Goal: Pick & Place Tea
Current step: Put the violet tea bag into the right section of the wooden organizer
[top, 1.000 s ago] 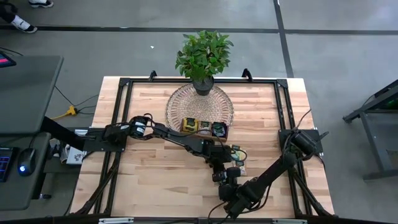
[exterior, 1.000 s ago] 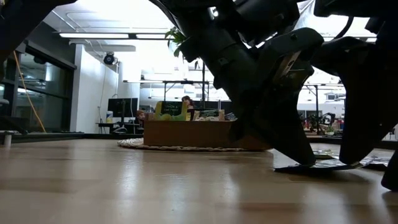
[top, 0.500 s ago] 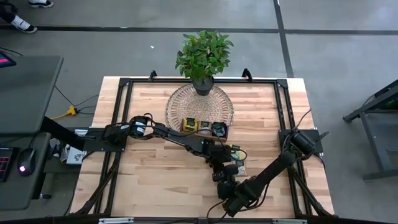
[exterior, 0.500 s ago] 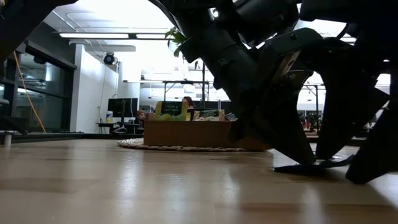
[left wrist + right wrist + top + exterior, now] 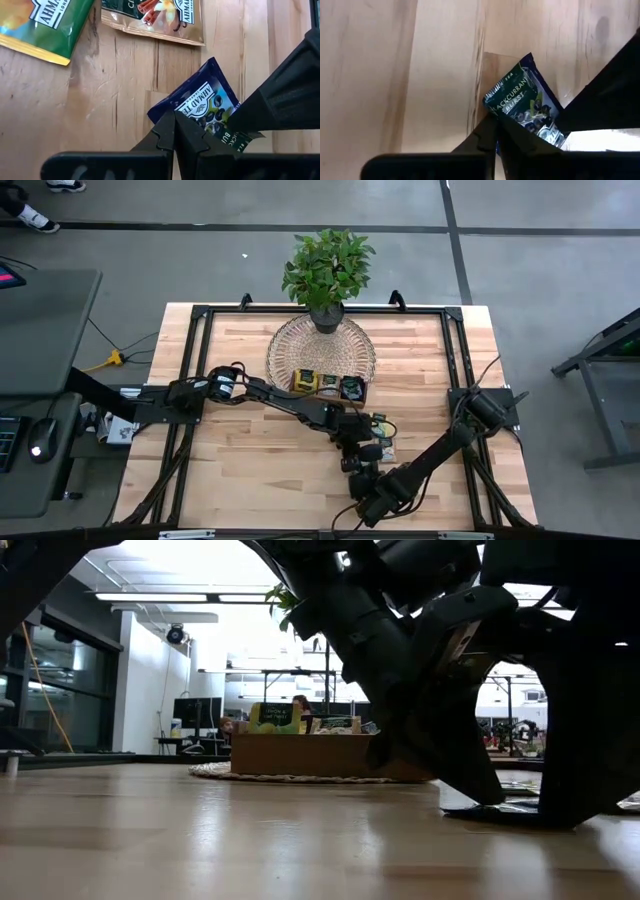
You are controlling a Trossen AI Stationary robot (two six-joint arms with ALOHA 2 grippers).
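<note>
A brown wooden tray (image 5: 300, 754) stands far back on the tabletop (image 5: 200, 840), resting on a round woven mat (image 5: 215, 772). A yellow-green sachet (image 5: 274, 718) stands upright inside it. In front and to the right of the tray, two dark arms come down to a flat dark sachet (image 5: 500, 810) lying on the wood.

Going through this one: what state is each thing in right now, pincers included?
left pincer: shut on the blue sachet's edge.
right pincer: shut on the same sachet, from the other side.
blue sachet: on the table, caught between both pincers.
green sachet: lying flat, loose.
dark sachet: lying flat, loose.
wooden tray: on the woven mat, sachets standing in it.
plant: upright.
</note>
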